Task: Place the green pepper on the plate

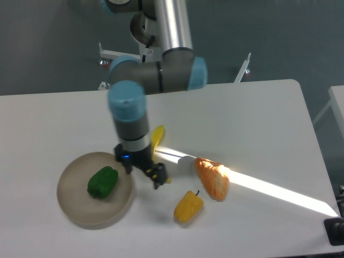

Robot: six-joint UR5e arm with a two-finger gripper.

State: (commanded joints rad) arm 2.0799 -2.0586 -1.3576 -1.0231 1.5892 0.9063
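Camera view: the green pepper (102, 181) lies on the plate (75, 209), lower left. The job looks done. The gripper (152, 174) hangs beside the rim, its fingers holding nothing; I cannot tell their spread.

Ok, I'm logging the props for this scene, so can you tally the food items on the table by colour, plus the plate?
Green: 1, the green pepper, lying on the plate
Yellow: 2, the banana and the yellow pepper
Orange: 1, the orange lumpy item
Beige: 1, the plate
Total: 5
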